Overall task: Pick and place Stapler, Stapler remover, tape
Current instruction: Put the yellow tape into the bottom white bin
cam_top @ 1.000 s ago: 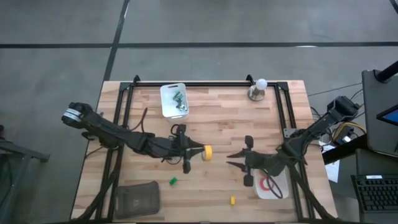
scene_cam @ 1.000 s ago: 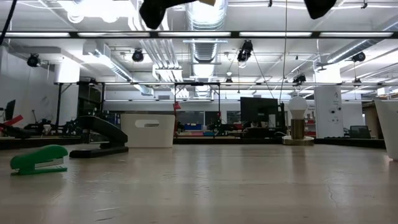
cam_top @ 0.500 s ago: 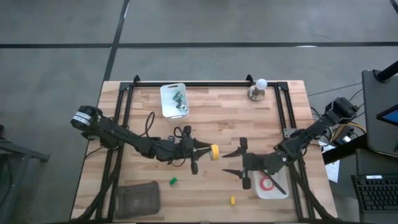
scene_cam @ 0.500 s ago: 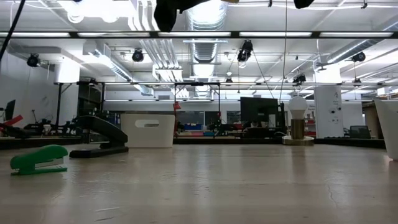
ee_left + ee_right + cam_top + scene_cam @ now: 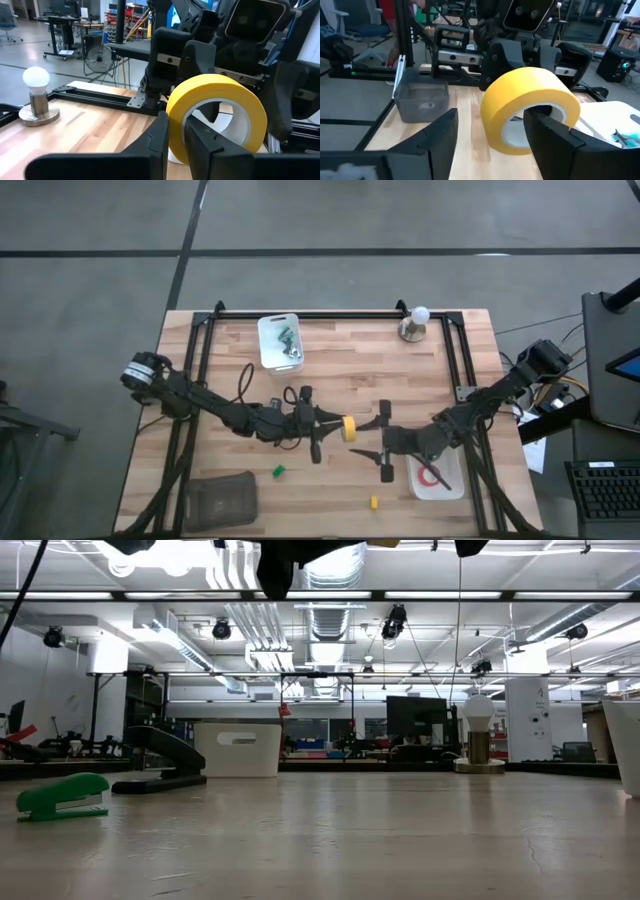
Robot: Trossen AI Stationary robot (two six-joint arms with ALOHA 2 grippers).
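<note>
Mid-handover above the bench (image 5: 340, 370): yellow tape (image 5: 348, 429) pinched in left gripper (image 5: 331, 427) jaws, between right gripper (image 5: 365, 436) jaws spread wide around it; red tape (image 5: 430, 475) binned, stapler (image 5: 160, 760) yet to go.

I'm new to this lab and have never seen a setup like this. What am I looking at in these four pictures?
Two robot arms work at a wooden table. One camera looks down from above, one sits at tabletop level, and one rides on each wrist. The left claw pinches a yellow tape roll and holds it out mid-table; the right claw faces it with fingers spread open around the roll, not gripping it. On the table lie a small green stapler, a black stapler, a white bin, a lamp bulb and a white tray holding something red.
</note>
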